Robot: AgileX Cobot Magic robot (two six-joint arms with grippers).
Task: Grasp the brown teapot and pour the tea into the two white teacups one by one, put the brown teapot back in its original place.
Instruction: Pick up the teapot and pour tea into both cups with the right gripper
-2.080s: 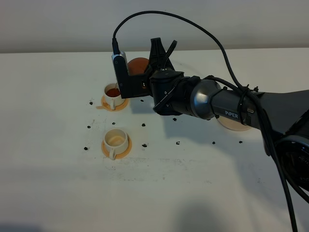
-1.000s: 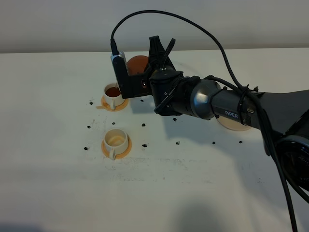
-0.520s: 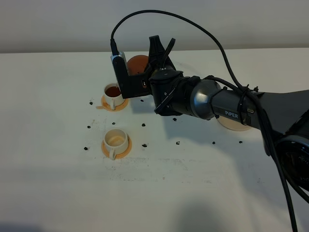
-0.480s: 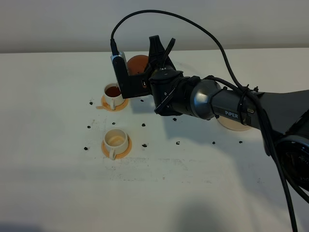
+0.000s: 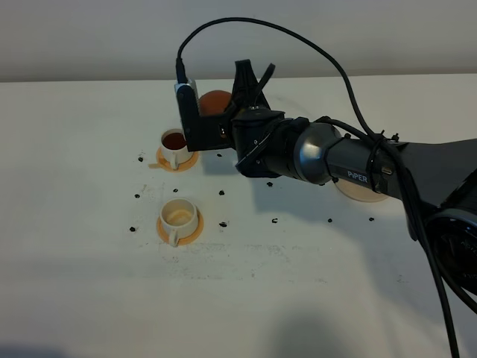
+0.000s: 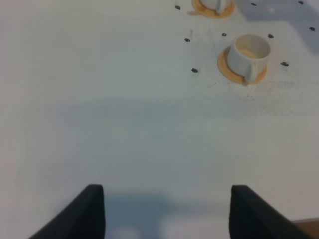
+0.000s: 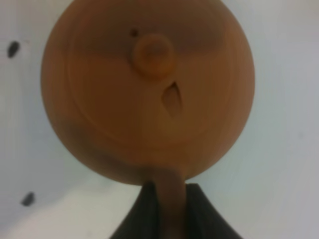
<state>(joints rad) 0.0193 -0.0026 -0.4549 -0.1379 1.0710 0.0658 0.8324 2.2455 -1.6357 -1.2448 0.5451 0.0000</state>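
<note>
While right gripper [image 7: 168,206] clamped teapot [image 5: 212,100] by handle [image 7: 171,191], pot hung above table [image 5: 89,283] near far cup [image 5: 174,151], which held dark tea [image 5: 174,139]. Empty near cup [image 5: 179,215] lay nearer table's front edge than pot: next pour likely there, with right arm [image 5: 373,160] closer. Idle left gripper [image 6: 167,211] spread wide, empty, well apart. Pale coaster [image 5: 367,196] lay partly beneath that arm.

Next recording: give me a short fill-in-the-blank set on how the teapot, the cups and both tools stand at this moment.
1. The right tool is shut on the brown teapot by its ____.
2. The far teacup holds dark tea, while the near teacup looks ____.
3. The left tool is open and holds ____.

Missing words: handle; empty; nothing.
</note>
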